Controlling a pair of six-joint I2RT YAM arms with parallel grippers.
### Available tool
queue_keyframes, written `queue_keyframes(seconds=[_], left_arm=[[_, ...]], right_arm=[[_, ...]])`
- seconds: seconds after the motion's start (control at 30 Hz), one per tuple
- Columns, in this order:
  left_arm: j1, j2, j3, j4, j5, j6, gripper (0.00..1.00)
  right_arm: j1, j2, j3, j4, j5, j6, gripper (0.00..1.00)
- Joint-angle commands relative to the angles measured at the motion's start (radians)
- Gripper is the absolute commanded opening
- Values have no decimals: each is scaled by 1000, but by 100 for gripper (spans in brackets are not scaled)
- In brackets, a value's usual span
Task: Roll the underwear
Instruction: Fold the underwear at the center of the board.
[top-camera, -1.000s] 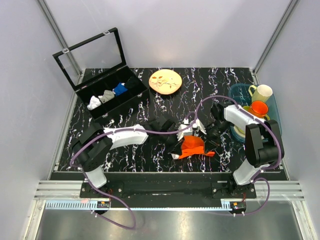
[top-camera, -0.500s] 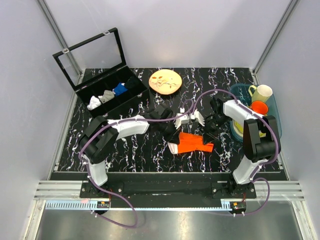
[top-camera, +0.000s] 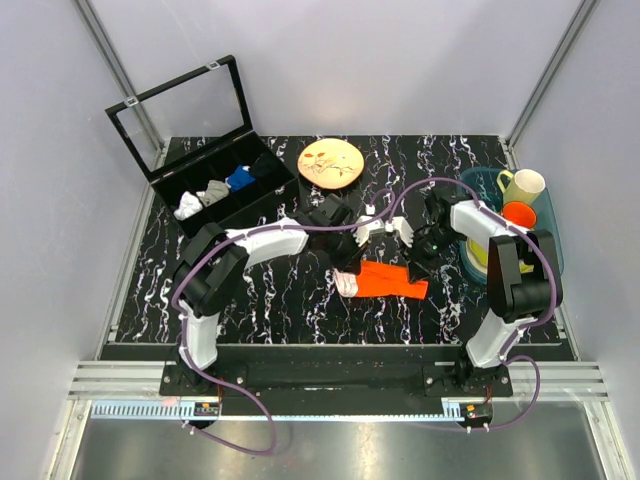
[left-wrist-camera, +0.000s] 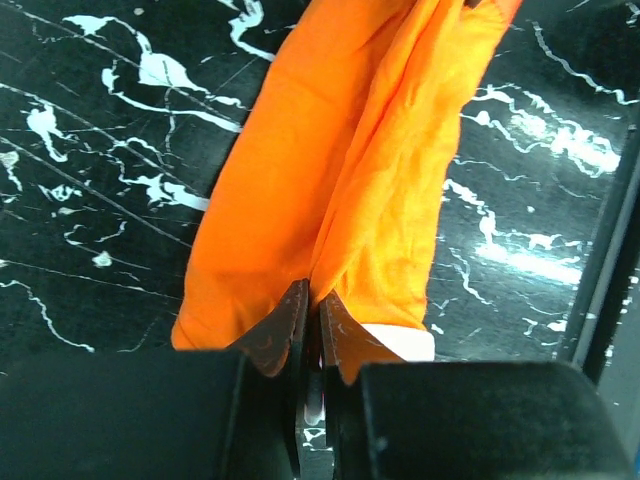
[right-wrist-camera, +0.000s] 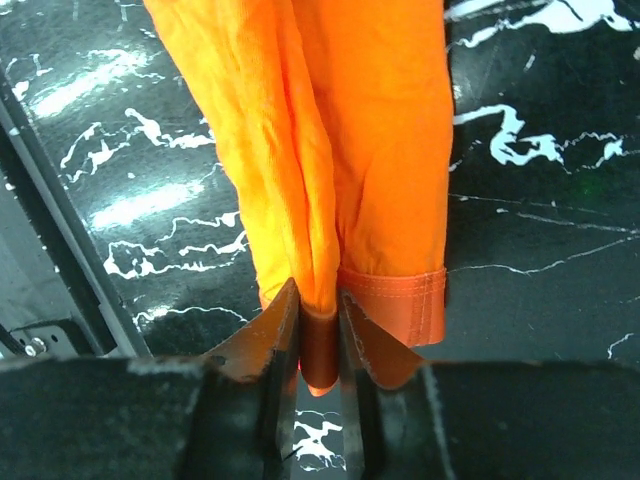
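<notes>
Looking down from above, the underwear (top-camera: 385, 281) lies as a folded orange strip on the black marbled surface (top-camera: 250, 300), near the front middle, stretched between the two arms. The left hand (top-camera: 346, 268) sits at its left end and the right hand (top-camera: 417, 268) at its right end. How their fingers stand is too small to tell from up here.

From the left wrist, the left hand (left-wrist-camera: 312, 303) is pressed together on a thin crease of the cloth, next to a bit of white band (left-wrist-camera: 400, 342). The fabric is matte, wrinkled and limp, gathered lengthwise into soft ridges.

From the right wrist, the right hand (right-wrist-camera: 318, 300) pinches a thicker fold, beside a stitched hem (right-wrist-camera: 395, 300). I would judge the garment very light, floppy and not fragile. It seems likely to slide on the glossy surface. The layered ends, band or hem, look like the firmest places to hold it for rolling.
</notes>
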Motion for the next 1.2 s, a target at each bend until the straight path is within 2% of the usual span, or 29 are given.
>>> queue_keyframes(seconds=[0.0, 0.13, 0.3, 0.4, 0.43, 0.5, 0.67, 0.73, 0.77, 0.9, 1.0, 1.03, 1.1, 1.17], left_arm=[[-1, 46, 63, -23, -93, 36, 9], [-1, 72, 76, -24, -122, 33, 10], [-1, 83, 76, -11, -147, 11, 14], [-1, 73, 61, 12, -165, -10, 25], [2, 70, 57, 18, -173, -16, 31], [5, 60, 43, 38, -179, -41, 35], [22, 17, 20, 91, -208, -105, 54], [26, -14, 12, 107, -205, -118, 57], [28, -26, 9, 114, -208, -131, 61], [34, -112, -23, 156, -220, -159, 66], [42, -193, -66, 201, -226, -187, 68], [46, -212, -89, 221, -228, -193, 68], [54, -272, -117, 238, -236, -199, 68], [60, -345, -181, 278, -237, -257, 68]], right_arm=[[5, -30, -25, 61, 37, 48, 28], [2, -73, -46, 115, 49, 106, 35], [-9, -157, -60, 170, 58, 165, 38], [-29, -204, -71, 214, 63, 203, 41], [-35, -215, -78, 242, 61, 224, 41], [-54, -237, -86, 264, 64, 246, 43], [-66, -301, -134, 288, 19, 232, 42], [-68, -332, -158, 267, -40, 180, 42], [-66, -364, -164, 245, -119, 150, 42], [-64, -444, -197, 152, -274, -46, 41], [-63, -493, -247, 158, -325, -174, 44], [-64, -501, -269, 161, -328, -200, 48], [-60, -501, -279, 181, -330, -240, 52], [-54, -470, -264, 182, -330, -243, 51]])
